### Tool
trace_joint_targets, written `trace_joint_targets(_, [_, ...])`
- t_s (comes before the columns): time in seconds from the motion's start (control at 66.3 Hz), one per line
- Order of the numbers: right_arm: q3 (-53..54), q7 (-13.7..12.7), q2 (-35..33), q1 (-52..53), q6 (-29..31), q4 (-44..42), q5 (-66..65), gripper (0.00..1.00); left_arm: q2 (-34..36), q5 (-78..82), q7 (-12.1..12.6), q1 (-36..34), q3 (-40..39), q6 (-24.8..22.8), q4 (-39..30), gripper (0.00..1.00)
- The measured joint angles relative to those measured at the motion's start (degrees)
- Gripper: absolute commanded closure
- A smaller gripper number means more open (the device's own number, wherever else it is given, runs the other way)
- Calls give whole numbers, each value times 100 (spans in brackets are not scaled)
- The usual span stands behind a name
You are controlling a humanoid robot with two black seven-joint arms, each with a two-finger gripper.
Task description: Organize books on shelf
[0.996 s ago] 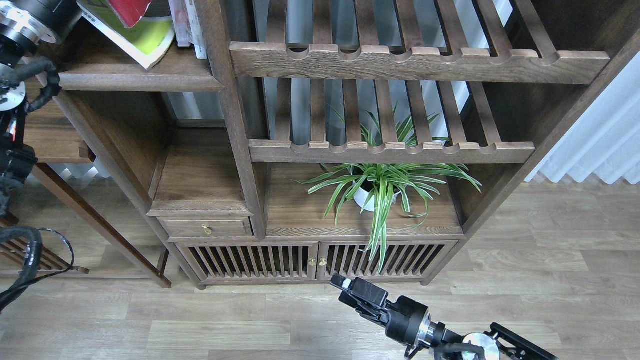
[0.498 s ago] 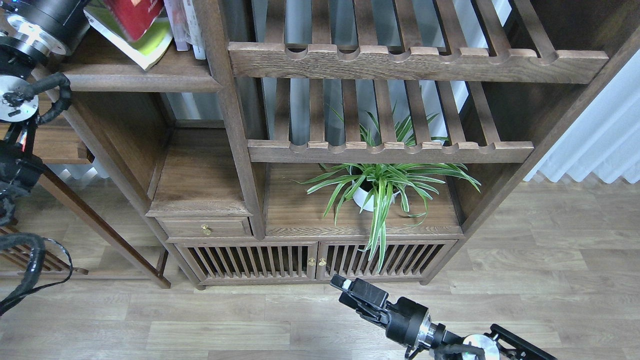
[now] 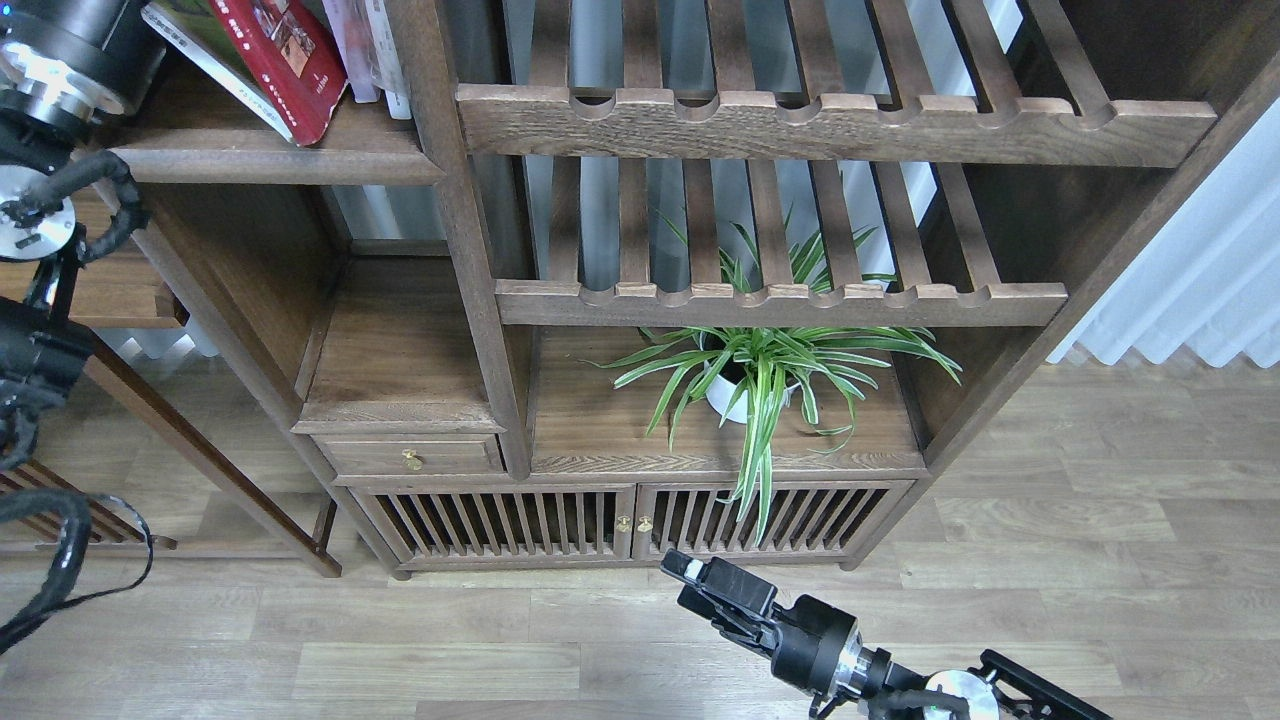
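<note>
The books stand at the top left on the shelf (image 3: pixel 270 155), a dark-brown board with a thick front edge. A dark red book (image 3: pixel 290 60) with small photos leans to the left, its lower corner on the board. Under it, a yellow-green book (image 3: pixel 185 40) leans the same way, mostly covered. A pale lavender-white book (image 3: pixel 362 45) stands upright against the post. My left arm's wrist (image 3: pixel 60 55) sits just left of the books, and its gripper is cut off by the top edge. My right gripper (image 3: pixel 690 578) hangs low over the floor, dark and holding nothing.
Slatted racks (image 3: pixel 830 125) with scalloped rails fill the cabinet's right side. A potted spider plant (image 3: pixel 760 375) stands on the lower board. Below are a small drawer (image 3: pixel 410 457) and slatted doors (image 3: pixel 630 520). White curtains (image 3: pixel 1200 280) hang at the right.
The dark red book has come down from the top edge and now leans on the shelf over the yellow-green book. My left wrist shifted slightly. The right arm has not moved.
</note>
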Motion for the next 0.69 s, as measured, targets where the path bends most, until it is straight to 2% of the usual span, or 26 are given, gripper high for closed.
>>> trace_joint_targets(0.091, [5, 14, 14, -42, 0, 2, 12, 1, -12, -20, 10, 445, -45, 0, -469, 7])
trace_joint_targets(0.166, [40, 65, 60, -55, 0, 2, 22, 1, -18, -23, 10, 828, -118, 0, -841, 2])
trace_joint_targets(0.362, [78, 460, 235, -51, 0, -4, 60, 1, -58, -26, 10, 1671, -399, 0, -1685, 1])
trace_joint_targets(0.528, [76, 549, 272, -23, 0, -6, 62, 1, -155, -38, 7, 2135, -753, 0, -1895, 1])
trace_joint_targets(0.694, [71, 552, 272, -22, 0, -6, 62, 1, -221, -42, 4, 2230, -804, 0, -1925, 1])
